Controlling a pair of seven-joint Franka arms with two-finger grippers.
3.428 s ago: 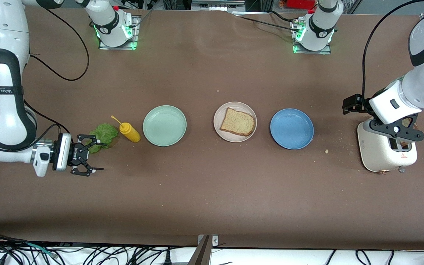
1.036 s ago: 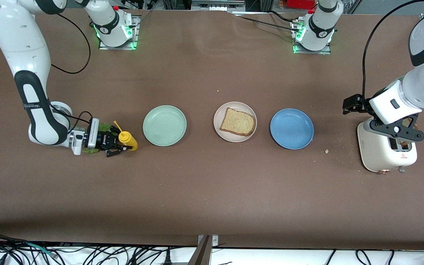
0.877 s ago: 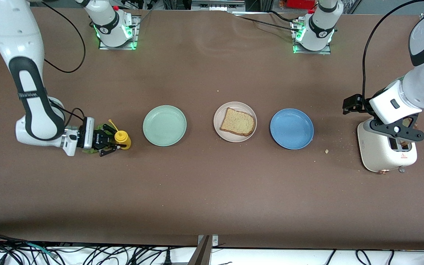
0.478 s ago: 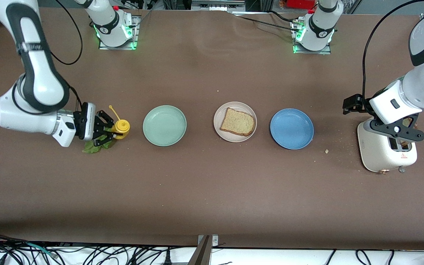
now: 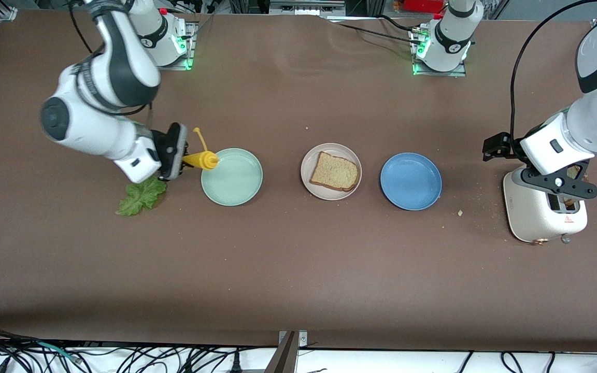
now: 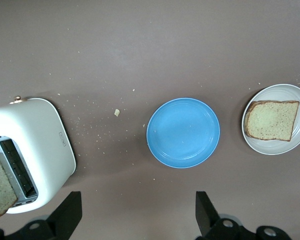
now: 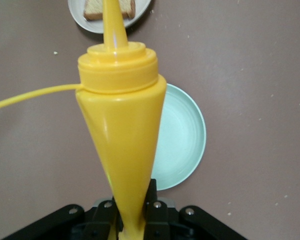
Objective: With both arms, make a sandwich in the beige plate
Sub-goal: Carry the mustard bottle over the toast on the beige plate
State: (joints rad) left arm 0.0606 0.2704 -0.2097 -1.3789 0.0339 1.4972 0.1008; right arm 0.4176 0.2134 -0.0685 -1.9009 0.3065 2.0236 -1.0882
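starting at the right arm's end of the worktop (image 5: pixel 298 269), i see the lettuce leaf (image 5: pixel 140 197) lying flat, untouched. just above it my right end effector (image 5: pixel 180 158) is clamped narrow on the base of the yellow squeeze bottle (image 5: pixel 202 159), which hangs in the air, tipped on its side with the nozzle toward the mint green plate (image 5: pixel 232 177) and its body over that plate's rim. the loose cap tether (image 7: pixel 35 95) trails off the bottle's collar.

next along the row is the beige plate (image 5: pixel 331 171), with one toast slice (image 5: pixel 334 172) lying on it; the sandwich is only that far. then the blue plate (image 5: pixel 411 181), bare. at the left arm's end stands the white toaster (image 5: pixel 544 212) with a second slice (image 6: pixel 0 187) sticking up from a slot, and my left end effector (image 5: pixel 557 187) hovers over it, fingers spread wide, holding nothing. that arm waits.

i judge the step in hand is carrying sauce to the toast. to do it well i would keep the grip firm near the base, carry the bottle past the mint plate, stop with the nozzle over the middle of the toast, then tilt it down gently so nothing lands on the worktop or the wrong plate.
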